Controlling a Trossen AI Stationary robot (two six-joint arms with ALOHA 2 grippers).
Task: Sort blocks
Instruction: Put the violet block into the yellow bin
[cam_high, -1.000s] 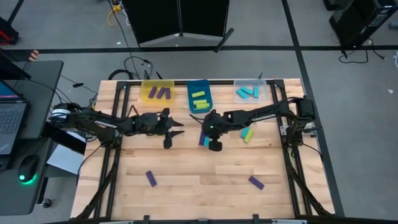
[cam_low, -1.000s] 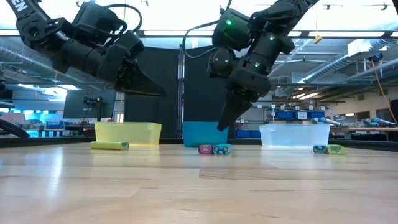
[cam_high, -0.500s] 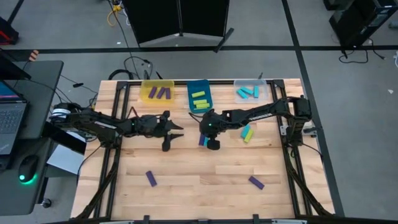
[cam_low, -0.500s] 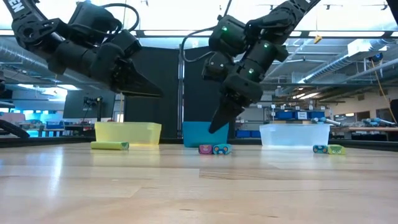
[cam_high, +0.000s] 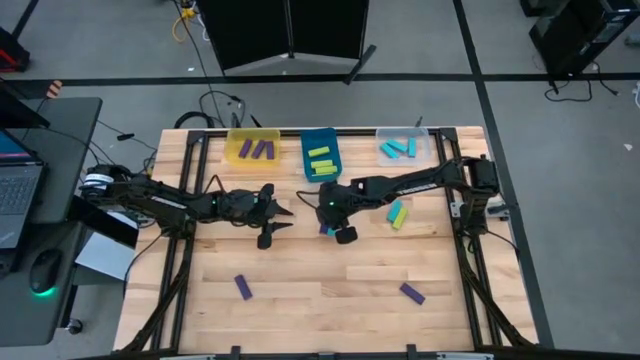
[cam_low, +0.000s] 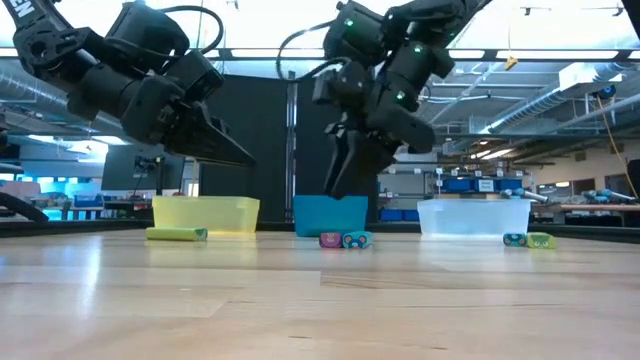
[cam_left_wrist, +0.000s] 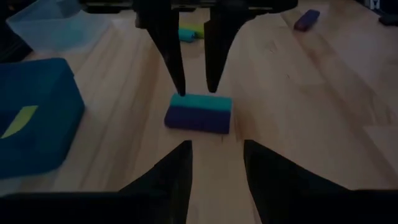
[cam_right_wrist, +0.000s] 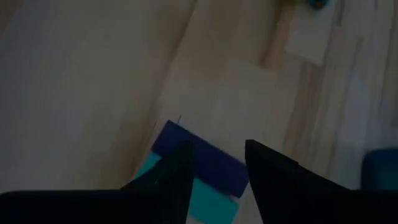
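A purple block and a cyan block lie side by side (cam_high: 325, 229) on the table's middle, flat on the wood; the left wrist view shows the pair (cam_left_wrist: 199, 113) too. My right gripper (cam_high: 330, 222) hangs open just above the pair, fingers pointing down (cam_left_wrist: 194, 87), clear of it in the low view (cam_low: 340, 190). My left gripper (cam_high: 283, 215) stands open to the pair's left, pointing at it and touching nothing. Loose blocks: two purple (cam_high: 243, 287) (cam_high: 412, 293) near the front, and a cyan and lime pair (cam_high: 397, 213) at right.
Three bins stand along the far edge: yellow (cam_high: 253, 148) with purple blocks, blue (cam_high: 321, 155) with lime blocks, clear (cam_high: 403, 148) with cyan blocks. Bare wood lies between the arms and the near edge. A laptop desk stands left of the table.
My right gripper has rolled about its own axis and opened from a shut point to a clear gap, staying above the purple and cyan pair. The blocks have not moved.
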